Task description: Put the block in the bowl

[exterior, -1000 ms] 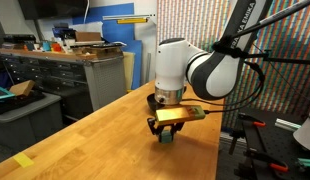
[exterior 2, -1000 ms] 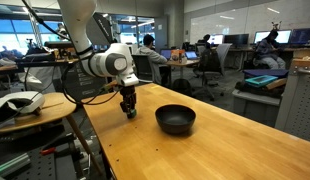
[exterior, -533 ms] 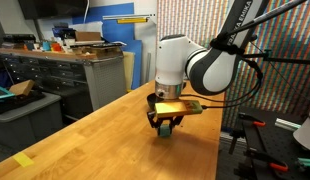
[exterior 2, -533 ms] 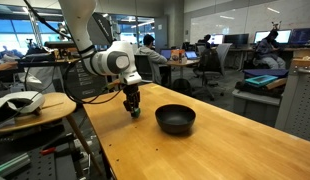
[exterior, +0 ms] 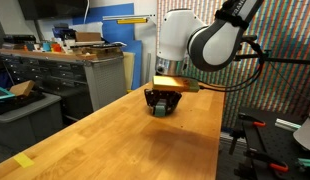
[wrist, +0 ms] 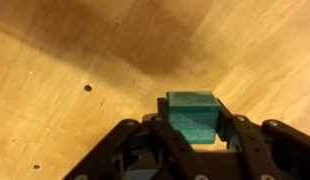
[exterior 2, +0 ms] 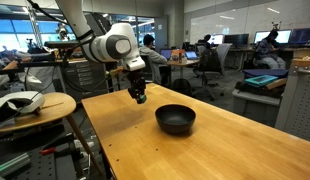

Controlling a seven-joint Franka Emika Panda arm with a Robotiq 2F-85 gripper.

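My gripper point(wrist: 192, 122) is shut on the small teal-green block point(wrist: 190, 116), which sits between the two black fingers in the wrist view. In both exterior views the gripper point(exterior: 161, 108) point(exterior 2: 140, 98) hangs well above the wooden table with the block point(exterior: 158, 109) in its fingertips. The black glossy bowl point(exterior 2: 175, 119) stands on the table, to the right of the gripper and lower in an exterior view. The bowl does not show in the wrist view.
The wooden table point(exterior: 115, 140) point(exterior 2: 225, 140) has small holes in its top point(wrist: 87, 88). A flat yellow piece point(exterior: 23, 160) lies near its front corner. Grey cabinets point(exterior: 55, 75) stand beyond one edge, a round side table point(exterior 2: 35, 105) beyond the other.
The gripper has risen from the table surface with the block held in it. It has also moved a little toward the bowl. The bowl has not moved.
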